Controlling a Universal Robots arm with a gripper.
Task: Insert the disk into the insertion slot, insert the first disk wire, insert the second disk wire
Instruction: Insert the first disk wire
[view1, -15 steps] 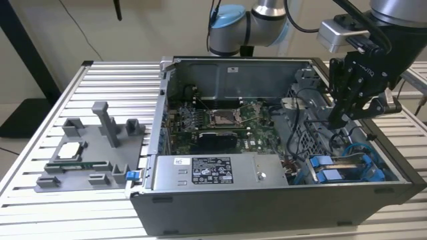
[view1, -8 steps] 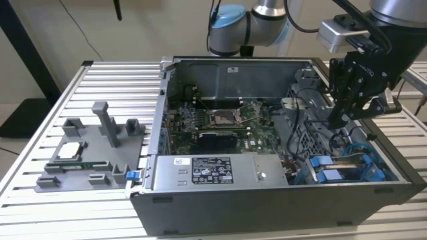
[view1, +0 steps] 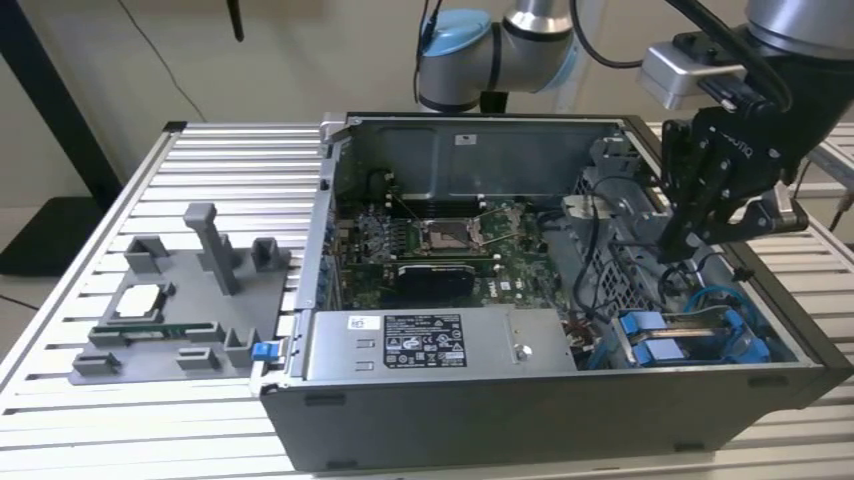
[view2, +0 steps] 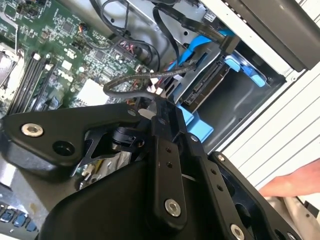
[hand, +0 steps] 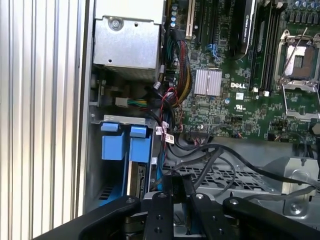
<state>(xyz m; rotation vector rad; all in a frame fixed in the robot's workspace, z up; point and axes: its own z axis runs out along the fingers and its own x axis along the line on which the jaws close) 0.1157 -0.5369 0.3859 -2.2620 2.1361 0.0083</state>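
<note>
Pincer over computer case, near disk seated in insertion slot

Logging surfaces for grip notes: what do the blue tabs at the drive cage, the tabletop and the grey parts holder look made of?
Blue tabs: likely moulded plastic, with a uniform saturated colour and a soft sheen.
Tabletop: probably extruded aluminium slats, a pale matte metal with parallel grooves.
Grey parts holder: seemingly plastic, perhaps printed, in a flat matte grey.

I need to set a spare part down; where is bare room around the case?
Bare table slats lie behind the grey fixture, at the exterior view's far left, and in front of it. Crowded: the insertion slot corner of the computer case, with cables and the gripper over it.
</note>
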